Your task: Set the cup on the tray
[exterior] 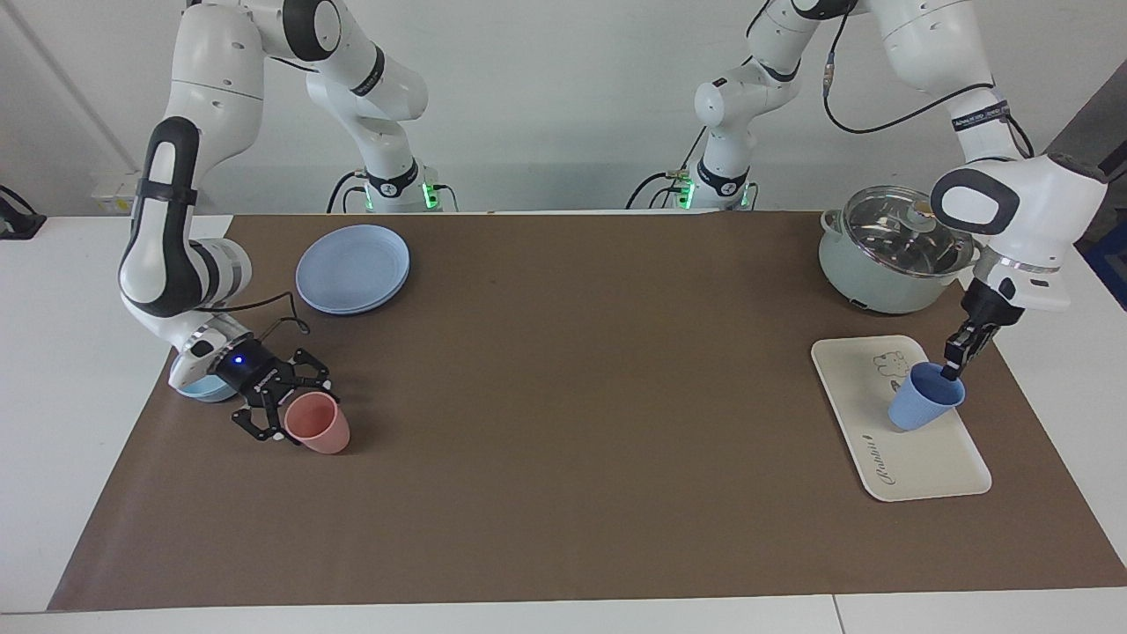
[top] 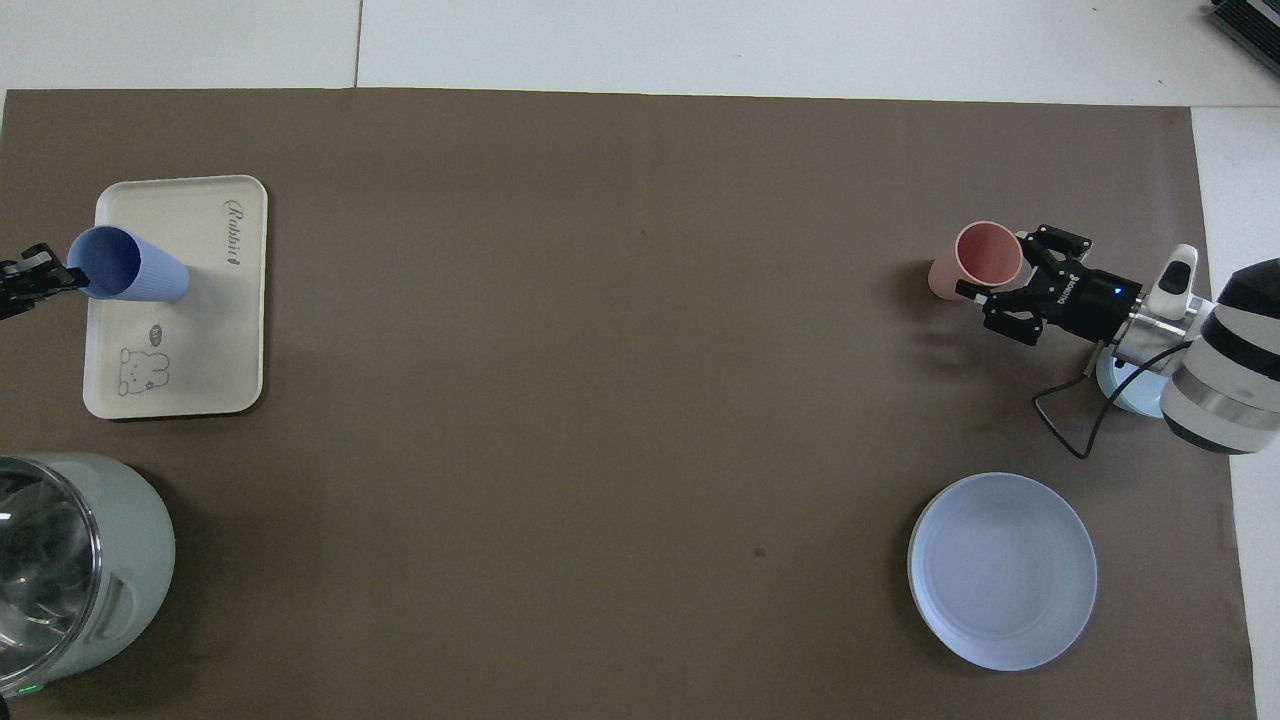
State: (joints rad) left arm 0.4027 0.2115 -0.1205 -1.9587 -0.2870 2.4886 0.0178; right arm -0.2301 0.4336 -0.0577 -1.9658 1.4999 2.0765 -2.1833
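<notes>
The left hand (exterior: 953, 365) is clenched on the rim of the cup (exterior: 922, 400), which stands upright on the tray (exterior: 916, 462), at the left arm's end of the desk (exterior: 572, 396). A pot (exterior: 894, 251) sits nearer the robots than the tray. At the right arm's end, the right hand (exterior: 286, 407) grips the rim of a pink cup (exterior: 319, 424) standing on the desk; a bowl (exterior: 201, 387) lies under its wrist, and a plate (exterior: 352, 267) sits nearer the robots.

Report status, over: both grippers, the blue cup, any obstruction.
Left gripper shut on blue cup rim, cup upright on tray. Right gripper at pink cup on the mat, grip unclear. Nothing else on tray.
</notes>
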